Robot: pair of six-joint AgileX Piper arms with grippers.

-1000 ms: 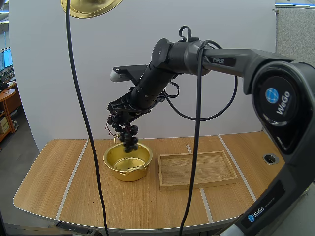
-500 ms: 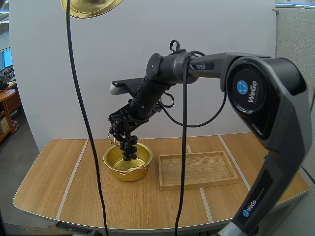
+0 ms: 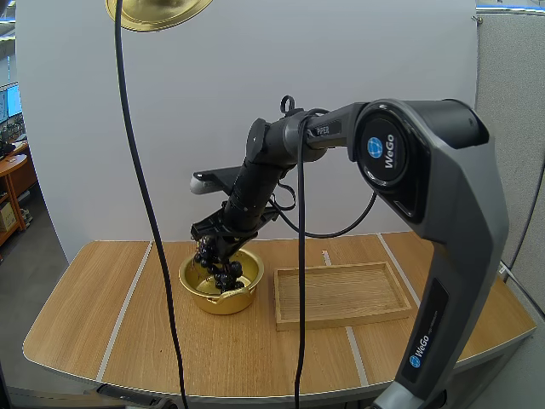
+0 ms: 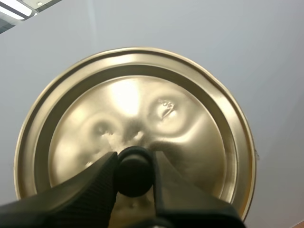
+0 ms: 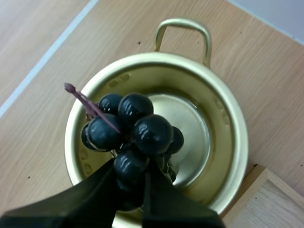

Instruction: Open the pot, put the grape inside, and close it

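Observation:
The open gold pot (image 3: 197, 284) stands on the table at centre left. My right gripper (image 3: 210, 245) is shut on a bunch of dark grapes (image 3: 223, 267) that hangs down into the pot's mouth. In the right wrist view the grapes (image 5: 135, 130) hang over the pot's bowl (image 5: 199, 137), pinched between the two black fingers (image 5: 90, 197), and a thin stem sticks out to one side. The gold lid (image 3: 157, 13) is held high above the table. In the left wrist view my left gripper (image 4: 134, 169) is shut on the lid's black knob (image 4: 134, 171), with the lid's disc (image 4: 137, 118) behind it.
A shallow wooden tray (image 3: 342, 293) lies just right of the pot (image 5: 263, 199). The pot has a loop handle (image 5: 183, 31) on its far side. Bare wooden table (image 3: 102, 315) spreads left of and in front of the pot.
My right arm has come down over the second, lowering the grapes from above the pot's rim into its mouth. The lid stays held high.

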